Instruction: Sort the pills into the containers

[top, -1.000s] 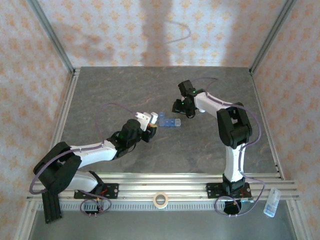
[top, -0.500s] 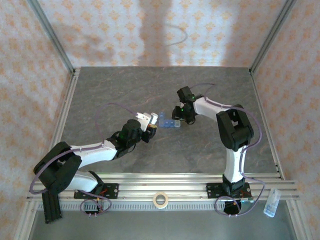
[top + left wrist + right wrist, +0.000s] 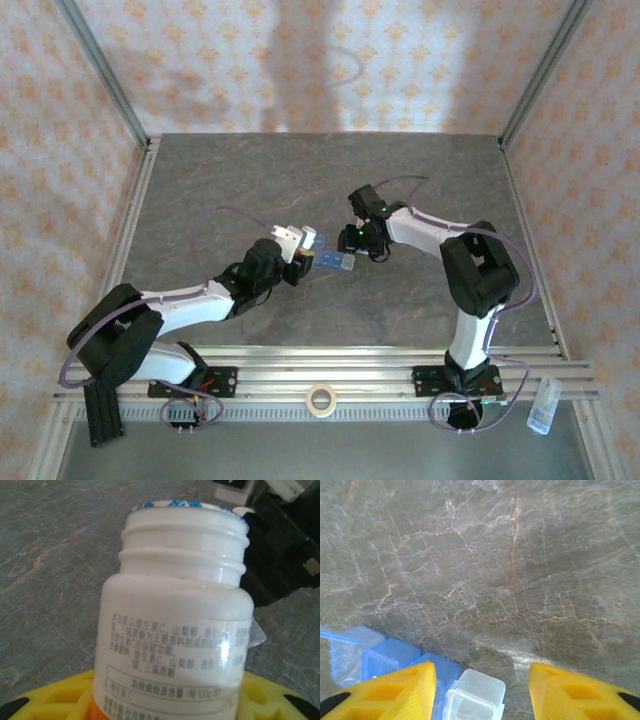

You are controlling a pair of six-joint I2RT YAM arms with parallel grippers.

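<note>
My left gripper (image 3: 170,700) is shut on a white plastic bottle (image 3: 175,625) with printed text and an uncapped threaded neck; its yellow fingers (image 3: 55,702) hug the bottle's base. From above, the bottle (image 3: 306,240) tilts toward the containers (image 3: 335,262), a small blue strip lying just to its right. My right gripper (image 3: 482,690) is open and low over the strip's end. A pale clear compartment (image 3: 475,697) sits between its yellow fingers (image 3: 390,690), nearer the left one, and the blue compartments (image 3: 390,657) run off to the left. The pills are hidden.
The right arm's black wrist (image 3: 285,540) is close behind the bottle. A roll of tape (image 3: 320,400) lies on the front rail and a small clear bottle (image 3: 541,405) stands at the far right of the rail. Metal frame posts (image 3: 105,75) edge the grey stone table (image 3: 250,180).
My right gripper has come toward the front onto the strip's end and spread its fingers a little. The strip has shifted nearer and turned. The left arm has held still.
</note>
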